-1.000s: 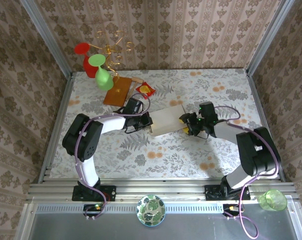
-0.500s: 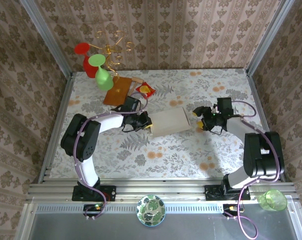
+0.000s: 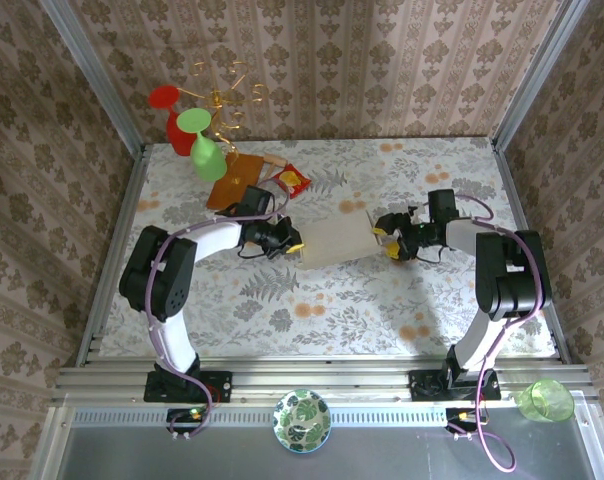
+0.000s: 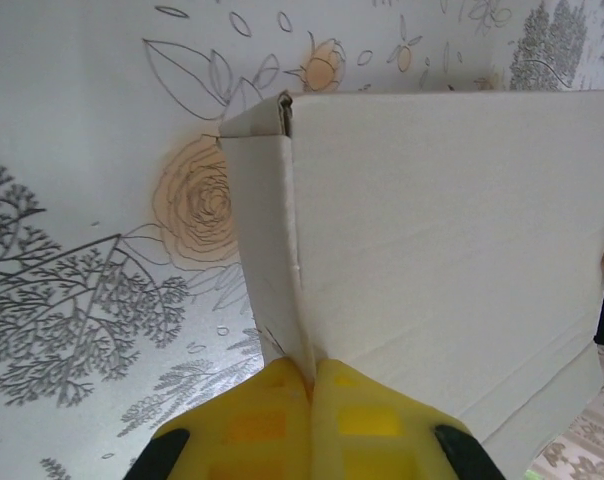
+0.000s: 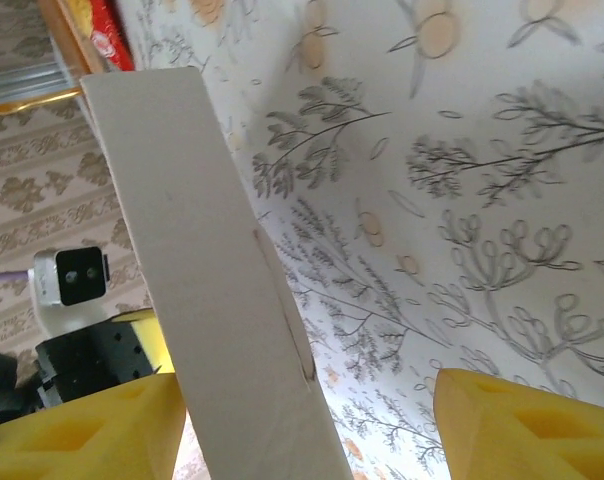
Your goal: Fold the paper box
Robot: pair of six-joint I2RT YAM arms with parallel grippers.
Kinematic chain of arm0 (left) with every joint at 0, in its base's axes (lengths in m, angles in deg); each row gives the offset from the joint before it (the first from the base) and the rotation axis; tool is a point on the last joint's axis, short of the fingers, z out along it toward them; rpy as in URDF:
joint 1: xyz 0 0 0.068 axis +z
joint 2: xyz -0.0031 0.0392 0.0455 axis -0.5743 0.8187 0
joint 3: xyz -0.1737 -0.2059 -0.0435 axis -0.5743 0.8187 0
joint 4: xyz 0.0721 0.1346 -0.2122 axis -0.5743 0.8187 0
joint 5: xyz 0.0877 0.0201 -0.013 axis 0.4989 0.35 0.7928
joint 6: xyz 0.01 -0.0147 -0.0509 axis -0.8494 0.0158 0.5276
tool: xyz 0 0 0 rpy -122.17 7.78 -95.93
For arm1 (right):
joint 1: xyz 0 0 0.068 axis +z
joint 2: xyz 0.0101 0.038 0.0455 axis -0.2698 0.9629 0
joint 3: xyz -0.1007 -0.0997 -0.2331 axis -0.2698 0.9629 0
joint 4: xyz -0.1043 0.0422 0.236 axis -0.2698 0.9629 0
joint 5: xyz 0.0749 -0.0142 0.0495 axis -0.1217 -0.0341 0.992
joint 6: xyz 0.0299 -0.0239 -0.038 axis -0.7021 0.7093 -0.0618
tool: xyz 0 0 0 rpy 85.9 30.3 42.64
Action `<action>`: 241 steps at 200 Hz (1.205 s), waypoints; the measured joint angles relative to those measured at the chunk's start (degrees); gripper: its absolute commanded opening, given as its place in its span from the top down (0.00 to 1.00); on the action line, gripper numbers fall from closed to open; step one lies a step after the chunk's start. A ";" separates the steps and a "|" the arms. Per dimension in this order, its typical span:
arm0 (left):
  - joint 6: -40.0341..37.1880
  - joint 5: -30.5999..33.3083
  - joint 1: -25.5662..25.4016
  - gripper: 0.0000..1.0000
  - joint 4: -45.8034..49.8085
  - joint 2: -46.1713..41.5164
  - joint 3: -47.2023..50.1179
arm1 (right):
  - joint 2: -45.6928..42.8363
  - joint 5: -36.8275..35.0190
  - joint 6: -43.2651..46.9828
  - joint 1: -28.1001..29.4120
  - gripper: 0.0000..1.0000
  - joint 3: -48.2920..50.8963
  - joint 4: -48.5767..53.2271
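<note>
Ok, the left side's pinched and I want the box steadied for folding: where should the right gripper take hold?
Take the free right edge of the paper box, coming from the right, opposite the left gripper. That edge is a thin straight strip standing between the open fingers of the right gripper, so closing there should pinch it.

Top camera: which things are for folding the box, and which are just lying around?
For the job:
- paper box
- left tool, pinching one edge of the box
- right tool, open at the other end

Just lying about:
- wooden board
- red packet
- green cup
- patterned bowl
- red and green plastic shapes
</note>
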 measured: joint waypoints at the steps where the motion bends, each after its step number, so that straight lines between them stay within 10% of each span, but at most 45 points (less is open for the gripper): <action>1: 0.00 -0.04 0.00 1.00 0.00 0.00 -0.02 | 0.00 0.07 -0.02 0.00 0.33 0.02 -0.07; 98: 0.66 -4.87 0.07 1.00 -0.61 2.32 -1.44 | 0.00 6.01 -7.67 0.11 0.51 2.97 -9.31; 198: -1.84 -0.55 0.79 0.57 -2.56 -3.50 -3.56 | -4.20 3.28 -23.74 0.11 0.64 3.19 -8.15; 241: -9.53 6.73 0.79 0.57 -1.99 -13.64 -3.56 | -5.55 1.62 -31.01 0.11 0.67 3.10 -2.47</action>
